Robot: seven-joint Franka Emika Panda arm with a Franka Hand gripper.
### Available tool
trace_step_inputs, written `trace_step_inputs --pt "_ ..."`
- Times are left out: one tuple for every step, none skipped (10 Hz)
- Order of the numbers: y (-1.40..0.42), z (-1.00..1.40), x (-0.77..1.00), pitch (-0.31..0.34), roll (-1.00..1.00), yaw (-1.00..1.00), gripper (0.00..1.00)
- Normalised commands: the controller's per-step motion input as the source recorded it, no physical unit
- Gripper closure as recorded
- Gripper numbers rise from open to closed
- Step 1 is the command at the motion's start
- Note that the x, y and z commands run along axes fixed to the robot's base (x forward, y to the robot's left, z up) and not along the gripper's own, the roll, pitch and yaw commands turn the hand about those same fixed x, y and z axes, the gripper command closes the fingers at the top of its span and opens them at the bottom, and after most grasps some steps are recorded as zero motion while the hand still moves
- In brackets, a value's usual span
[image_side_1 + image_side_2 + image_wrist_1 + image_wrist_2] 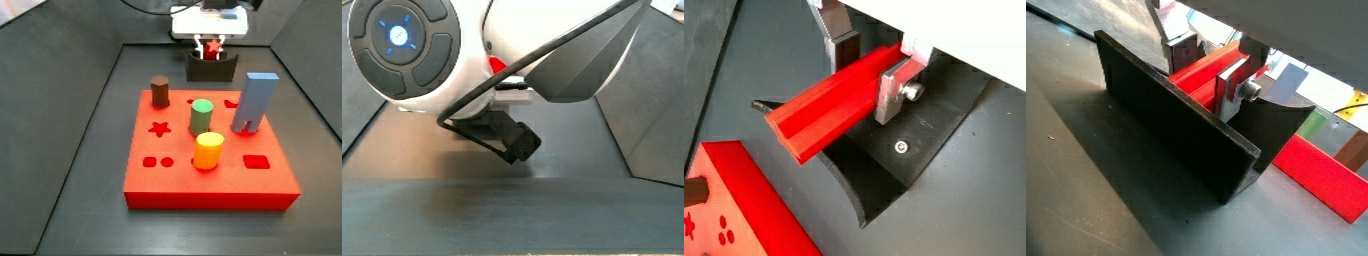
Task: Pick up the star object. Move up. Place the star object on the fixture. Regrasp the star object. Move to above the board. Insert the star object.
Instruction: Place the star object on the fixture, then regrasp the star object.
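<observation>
The star object (831,100) is a bright red rod slanting between the fingers of my gripper (867,68), which is shut on it. It also shows red between the silver plates in the other wrist view (1203,78). The rod rests in the notch of the fixture (1173,125), a dark, nearly black upright plate (885,170). In a side view my gripper (211,47) hangs just over the fixture (211,69) behind the board (174,165), a thick red slab with star, round and rectangular cut-outs. The arm's housing hides most of the other side view, where the fixture (505,136) still shows.
On the board stand a dark brown peg (160,91), a green peg (202,116), a yellow-and-orange cylinder (209,151) and a tall blue-grey block (253,102). The board's corner (738,205) lies close beside the fixture. Dark walls ring the floor.
</observation>
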Motion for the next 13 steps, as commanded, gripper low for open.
trace_step_inputs --pt "0.00 0.00 0.00 0.000 0.00 0.00 0.00" --pt "0.00 1.00 0.00 -0.047 -0.04 -0.01 0.00" --pt "0.00 1.00 0.00 -0.047 -0.03 0.00 0.00" --pt "0.01 1.00 -0.02 -0.034 0.00 0.02 0.00" --pt "0.00 1.00 -0.03 -0.025 0.01 0.03 0.00" --pt "0.00 1.00 -0.03 -0.003 0.03 0.04 0.00" --pt "0.00 0.91 -0.04 0.023 0.03 0.05 0.00" --pt "0.00 0.68 -0.03 0.056 0.03 0.04 0.00" --pt "0.00 0.56 -0.03 0.072 0.04 0.04 0.00" --pt "0.00 0.33 -0.03 0.096 0.04 0.02 0.00" --pt "-1.00 0.97 -0.08 0.092 1.00 0.02 0.00" --pt "-1.00 0.88 -0.08 0.091 1.00 0.02 0.00" --pt "-1.00 0.82 -0.10 0.077 1.00 0.02 0.00"
